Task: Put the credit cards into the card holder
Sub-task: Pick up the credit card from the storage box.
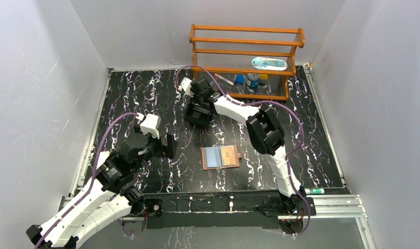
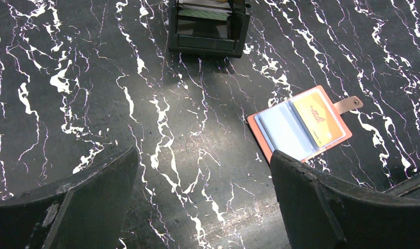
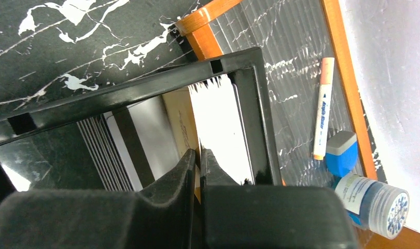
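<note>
White walls box in a black desk with white marbling on three sides. Metal rails run along its left and right edges.

An orange wooden rack sits against the far edge. On its lower shelf are a white marker pen and a blue-capped bottle.

A black open-topped plastic tray stands just in front of the rack's left end, with a stack of credit cards upright inside it.

Right gripper is down inside the tray, close to its far inner wall. The fingers are pinched almost together on the top edge of a yellowish credit card. A white card sits just beside it, between finger and wall, so clearance is tight.

The tan-brown leather card holder lies open and flat at near-centre of the desk, snap tab pointing right. It is well apart from the tray, and the right forearm passes close by on its right. It has empty pale blue sleeves in the left half and an orange card in the right.

Left gripper is released, spread wide, holding nothing, above bare marble left of the holder. There is open desk between it and both holder and tray.
</note>
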{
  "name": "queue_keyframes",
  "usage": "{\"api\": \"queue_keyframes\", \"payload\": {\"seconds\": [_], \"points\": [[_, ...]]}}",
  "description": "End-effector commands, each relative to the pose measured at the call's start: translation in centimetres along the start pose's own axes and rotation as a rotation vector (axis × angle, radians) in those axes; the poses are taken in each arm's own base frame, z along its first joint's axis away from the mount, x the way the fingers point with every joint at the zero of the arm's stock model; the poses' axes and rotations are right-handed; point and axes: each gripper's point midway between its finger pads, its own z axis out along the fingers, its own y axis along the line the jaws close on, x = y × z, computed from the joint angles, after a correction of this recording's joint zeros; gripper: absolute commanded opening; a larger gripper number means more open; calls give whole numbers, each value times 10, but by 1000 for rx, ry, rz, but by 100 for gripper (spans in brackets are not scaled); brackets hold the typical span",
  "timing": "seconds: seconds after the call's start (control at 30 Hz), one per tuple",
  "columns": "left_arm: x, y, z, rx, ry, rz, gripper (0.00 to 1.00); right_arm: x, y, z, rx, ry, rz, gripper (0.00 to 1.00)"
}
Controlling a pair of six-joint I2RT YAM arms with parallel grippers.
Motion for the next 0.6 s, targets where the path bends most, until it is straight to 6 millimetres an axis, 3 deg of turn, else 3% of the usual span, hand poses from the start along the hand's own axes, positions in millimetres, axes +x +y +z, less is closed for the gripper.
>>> {"api": "queue_keyframes", "payload": {"seconds": [0.0, 0.1, 0.23, 0.4, 0.57], "points": [[2, 4, 1, -18, 1, 12, 99, -45, -39, -28, 53, -125, 65, 7], [3, 4, 2, -19, 8, 15, 99, -50, -32, -43, -7, -147, 90, 0], [5, 14, 2, -78, 7, -7, 99, -57, -34, -67, -27, -182, 150, 0], [9, 11, 3, -64, 25, -6, 99, -57, -33, -66, -49, -186, 172, 3], [11, 9, 4, -55, 38, 0, 99, -55, -28, -58, -92, -175, 185, 0]]}}
